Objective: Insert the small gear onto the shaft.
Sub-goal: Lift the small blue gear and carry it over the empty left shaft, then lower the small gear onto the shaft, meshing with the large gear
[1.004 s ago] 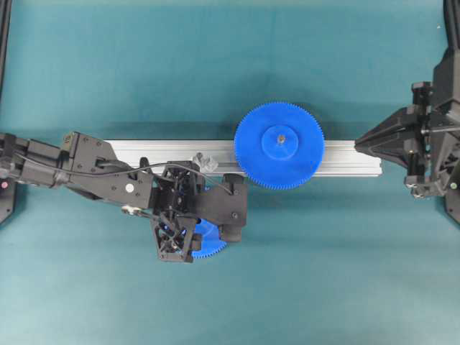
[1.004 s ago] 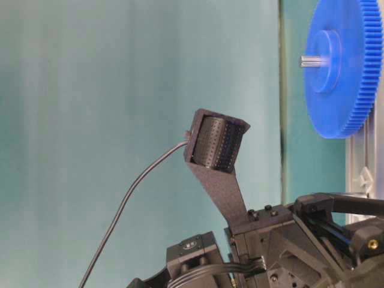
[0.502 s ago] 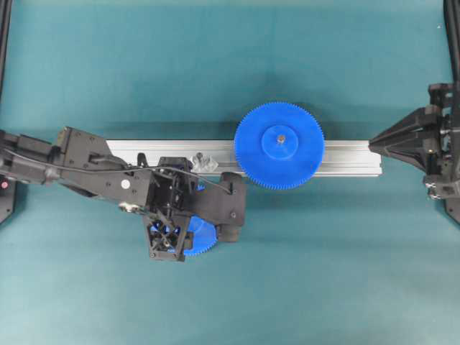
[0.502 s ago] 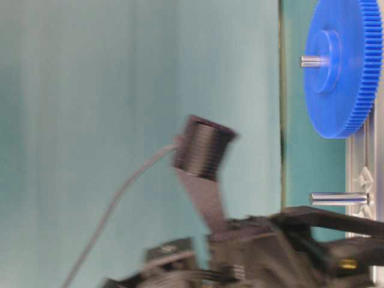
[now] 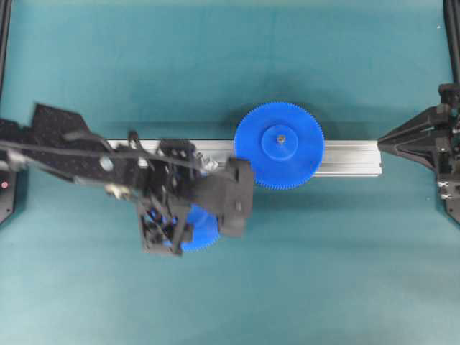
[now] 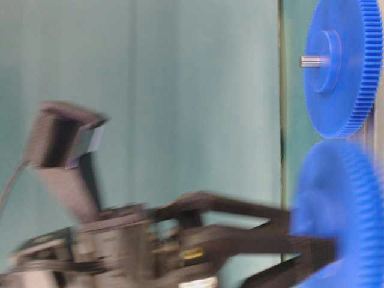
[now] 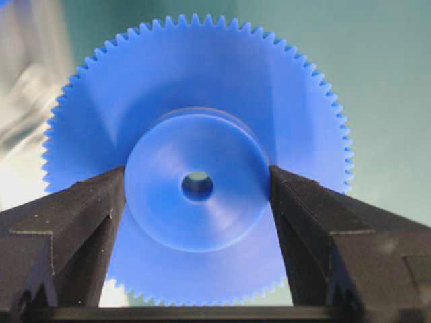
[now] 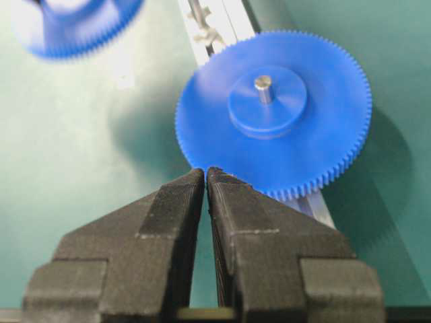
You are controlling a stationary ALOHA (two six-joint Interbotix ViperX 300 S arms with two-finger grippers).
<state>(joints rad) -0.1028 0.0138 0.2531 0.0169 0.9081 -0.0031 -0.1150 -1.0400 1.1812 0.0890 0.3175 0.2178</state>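
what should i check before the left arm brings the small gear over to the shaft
1. Grip: left gripper has its jaws against both sides of the small gear hub: ok.
2. Centre hole open and unblocked: ok.
3. Shaft free, nothing on it: ok as far as the blurred right wrist view shows.
4. Larger gear seated on its own pin on the rail: ok.
5. Right gripper shut and parked at the right edge, off the path: ok.
6. Hole lined up with the shaft: cannot tell, arm hides it overhead.
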